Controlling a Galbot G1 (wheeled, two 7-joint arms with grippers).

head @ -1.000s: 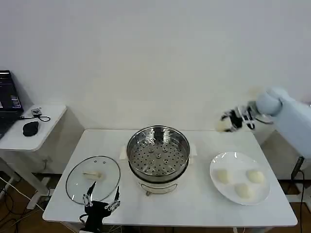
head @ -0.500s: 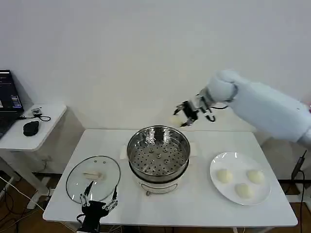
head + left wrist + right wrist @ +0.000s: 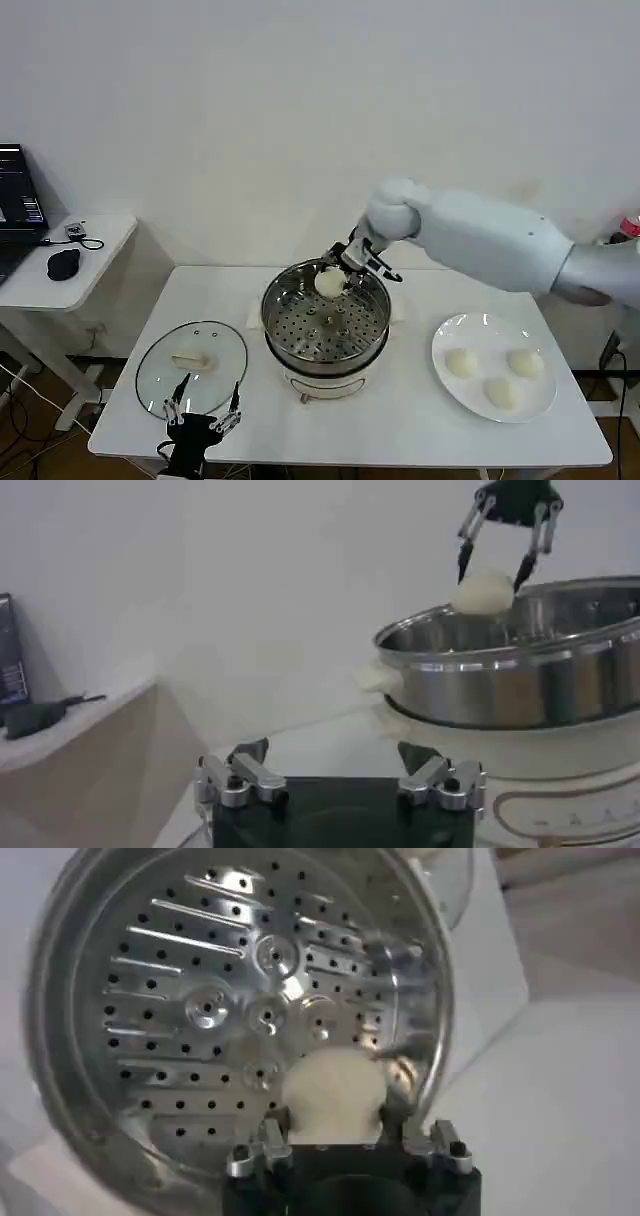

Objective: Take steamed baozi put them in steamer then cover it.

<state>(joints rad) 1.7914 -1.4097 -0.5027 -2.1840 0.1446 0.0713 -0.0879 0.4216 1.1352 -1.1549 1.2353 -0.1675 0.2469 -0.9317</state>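
Two white tables (image 3: 420, 420), steamer (image 3: 325, 322), white wall (image 3: 300, 100) behind.

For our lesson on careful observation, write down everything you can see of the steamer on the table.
The steamer is a round, shiny steel pot on a white base, standing upright mid-table between the glass lid and the plate. Inside lies a perforated tray with many holes and short slots and a raised centre. It is uncovered, and the tray is bare. The right pincer holds a baozi over its far rim; nothing else touches it.
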